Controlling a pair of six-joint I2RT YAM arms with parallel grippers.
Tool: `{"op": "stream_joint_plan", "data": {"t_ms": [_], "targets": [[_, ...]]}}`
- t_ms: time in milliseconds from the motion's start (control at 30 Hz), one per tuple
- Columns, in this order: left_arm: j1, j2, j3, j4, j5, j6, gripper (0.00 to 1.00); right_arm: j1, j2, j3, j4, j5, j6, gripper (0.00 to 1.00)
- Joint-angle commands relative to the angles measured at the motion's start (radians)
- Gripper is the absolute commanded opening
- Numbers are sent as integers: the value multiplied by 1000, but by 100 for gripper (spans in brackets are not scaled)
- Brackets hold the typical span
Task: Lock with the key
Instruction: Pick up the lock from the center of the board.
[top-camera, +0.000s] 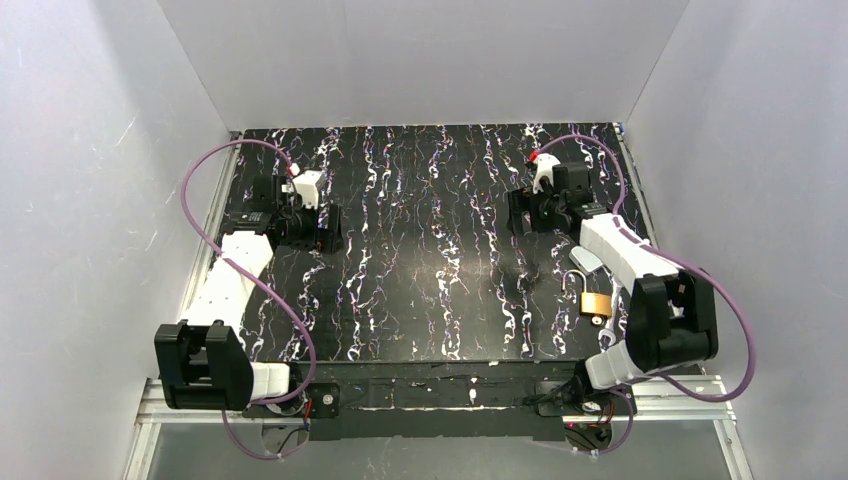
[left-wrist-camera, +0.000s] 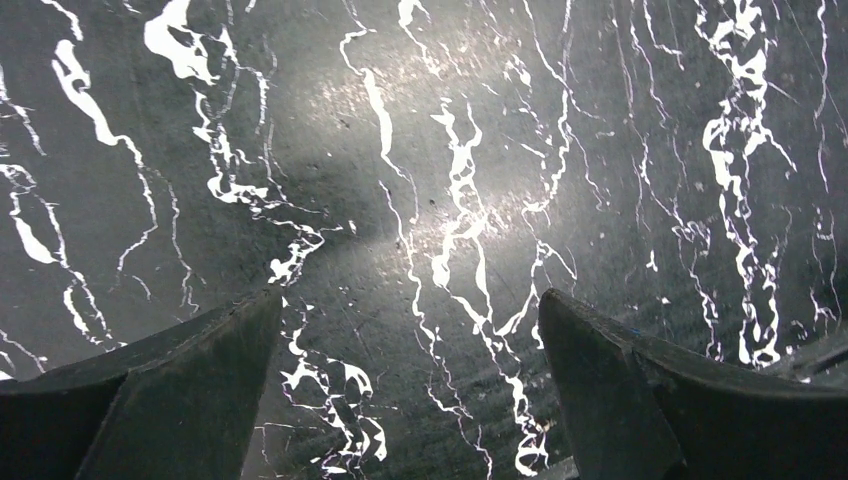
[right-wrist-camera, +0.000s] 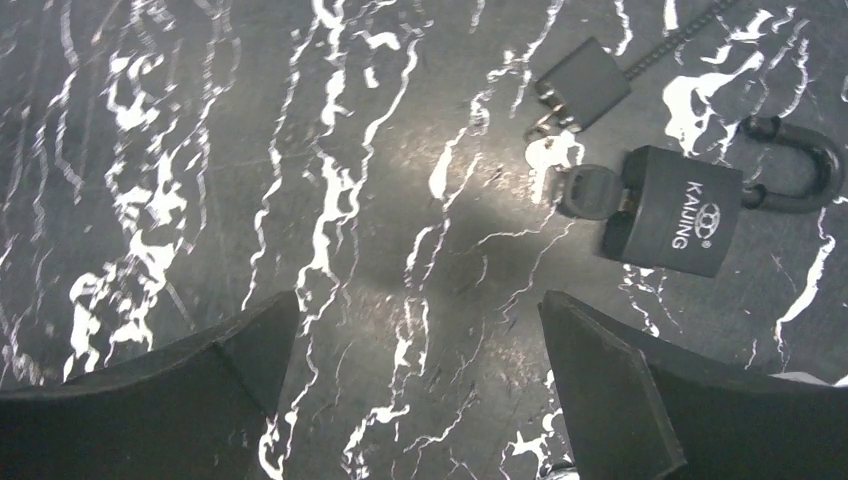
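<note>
Both the left gripper (left-wrist-camera: 410, 300) and right gripper (right-wrist-camera: 420, 300) had fingers spread, empty, so the loose rectangular brass padlock (top-camera: 597, 303), five o'clock from the right gripper in the top view, risked skidding if its small grey metal key (right-wrist-camera: 585, 192) got nudged

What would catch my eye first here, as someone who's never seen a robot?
The black tabletop streaked with white veins, with the left arm and right arm reaching over it from the near edge. Then the brass padlock glinting beside the right arm. The right wrist view shows a dark padlock with a key at its base.
</note>
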Motion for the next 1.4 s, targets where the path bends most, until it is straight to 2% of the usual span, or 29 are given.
{"op": "stream_joint_plan", "data": {"t_ms": [0,167,300,500,900,1367], "targets": [[3,-31,27,38,-70,-65,99,-2,71,112,29,165,137,100],[2,-23,66,40,-121,-133,99,-2,186,240,-18,300,263,100],[3,-45,56,59,-159,-156,99,-2,282,328,-38,380,333,92],[2,-73,43,67,-225,-191,99,-2,427,467,-96,494,379,89],[2,-77,41,76,-232,-210,99,-2,612,609,-158,504,420,87],[1,-99,35,77,-237,-217,99,-3,699,662,-215,513,468,80]]}}
